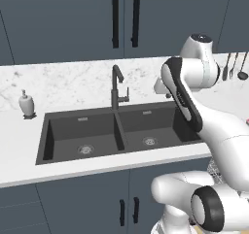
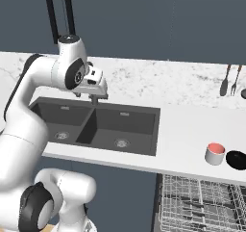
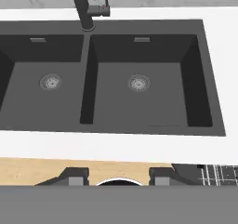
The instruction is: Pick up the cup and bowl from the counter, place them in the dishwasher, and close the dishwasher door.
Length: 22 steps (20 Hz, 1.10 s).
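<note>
I'm hovering my gripper (image 2: 96, 99) over the sink (image 2: 96, 125), fingers (image 3: 73, 176) spread, holding nothing. Cup (image 2: 215, 154) and bowl (image 2: 236, 160) are sitting far right on the counter (image 2: 187, 130); reaching for the cup comes next, I judge.

White counter (image 2: 187, 130), black bowl (image 2: 236, 160), red-lined pale cup (image 2: 215, 154).

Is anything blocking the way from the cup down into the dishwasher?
Nothing visible. The cup stands on the counter beside the bowl, with the dishwasher rack pulled out right below.
</note>
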{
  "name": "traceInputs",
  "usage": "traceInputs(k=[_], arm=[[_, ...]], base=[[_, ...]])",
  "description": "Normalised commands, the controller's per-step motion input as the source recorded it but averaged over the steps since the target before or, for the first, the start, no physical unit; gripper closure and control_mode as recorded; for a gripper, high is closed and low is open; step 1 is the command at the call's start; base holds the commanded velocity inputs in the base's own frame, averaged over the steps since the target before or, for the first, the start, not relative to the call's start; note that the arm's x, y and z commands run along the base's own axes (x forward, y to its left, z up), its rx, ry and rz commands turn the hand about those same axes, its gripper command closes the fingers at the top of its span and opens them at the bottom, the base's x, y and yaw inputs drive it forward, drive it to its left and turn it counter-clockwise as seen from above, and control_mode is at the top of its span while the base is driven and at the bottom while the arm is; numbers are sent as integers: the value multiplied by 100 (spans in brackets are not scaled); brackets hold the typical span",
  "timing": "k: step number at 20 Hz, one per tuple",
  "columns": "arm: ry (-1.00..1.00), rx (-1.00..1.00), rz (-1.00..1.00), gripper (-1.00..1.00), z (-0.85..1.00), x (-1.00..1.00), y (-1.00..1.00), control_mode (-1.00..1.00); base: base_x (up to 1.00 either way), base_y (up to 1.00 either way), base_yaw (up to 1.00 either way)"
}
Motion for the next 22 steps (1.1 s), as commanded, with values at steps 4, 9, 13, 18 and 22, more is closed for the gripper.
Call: traceInputs(k=[4,9,13,18,22], arm=[[0,0,3,-100,0,-28,0,-100],[12,-4,1,-100,-20,-75,5,-100],[8,-13,0,-100,-78,-60,22,-100],[7,-6,0,-100,-62,-25,-7,-100],[0,0,0,-100,-11,-5,-9,100]], base=[[0,0,0],[0,0,0],[0,0,0],[0,0,0],[3,1,0]])
